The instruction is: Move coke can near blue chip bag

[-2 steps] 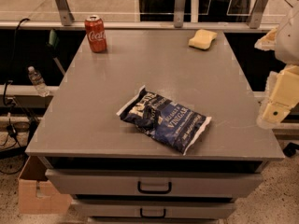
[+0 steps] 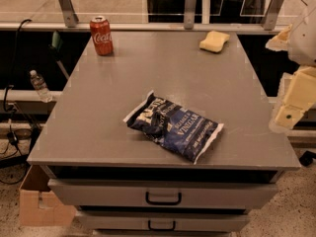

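coke can (image 2: 101,35) is standing upright at the 11 o'clock corner of the grey table (image 2: 163,83), well apart from everything else. the blue chip bag (image 2: 174,126) is lying flat toward 6 o'clock of centre, slanting from 10 to 4. the gripper (image 2: 289,107) is hanging off the table's 3 o'clock edge, beside it and not over it, touching nothing; whether it is wide or narrow i cannot tell. now, the can: i am judging it light, stiff in the wall but dentable under a hard squeeze, and slick on that painted skin. it is looking tall for its footprint, so a nudge high up is risking a topple. the place to take hold is looking like the mid-body, across the round, leaving the silver rim alone. a yellow sponge (image 2: 214,41) is sitting at 1 o'clock, out of the likely path. against the frame from a moment ago, nothing is changing that i can make out: can, bag and sponge are keeping their spots, and the arm is staying at that same 3 o'clock edge, the reach for the can not yet begun
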Motion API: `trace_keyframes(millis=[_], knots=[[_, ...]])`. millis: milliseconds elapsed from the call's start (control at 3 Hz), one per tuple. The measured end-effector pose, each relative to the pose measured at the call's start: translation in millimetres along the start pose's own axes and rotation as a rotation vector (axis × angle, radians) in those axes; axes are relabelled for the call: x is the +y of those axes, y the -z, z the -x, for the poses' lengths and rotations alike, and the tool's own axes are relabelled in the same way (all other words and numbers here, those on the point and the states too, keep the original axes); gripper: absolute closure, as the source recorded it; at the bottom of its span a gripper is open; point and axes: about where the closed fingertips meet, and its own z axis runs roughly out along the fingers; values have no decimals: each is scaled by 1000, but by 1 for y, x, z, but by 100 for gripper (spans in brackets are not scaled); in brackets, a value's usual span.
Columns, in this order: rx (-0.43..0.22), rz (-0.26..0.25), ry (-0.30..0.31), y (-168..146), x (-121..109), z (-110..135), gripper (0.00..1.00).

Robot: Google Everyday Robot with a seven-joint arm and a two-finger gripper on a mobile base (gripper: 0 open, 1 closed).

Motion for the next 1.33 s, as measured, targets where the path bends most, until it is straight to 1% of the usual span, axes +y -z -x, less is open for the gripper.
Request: trace_keyframes(millis=[333, 667, 1000, 1333], knots=[[-62, 23, 9, -20, -14, 25, 0], [-148, 31, 78, -41, -29, 74, 0], [-252, 16, 119, -62, -45, 133, 0], [-252, 16, 119, -62, -45, 133, 0]])
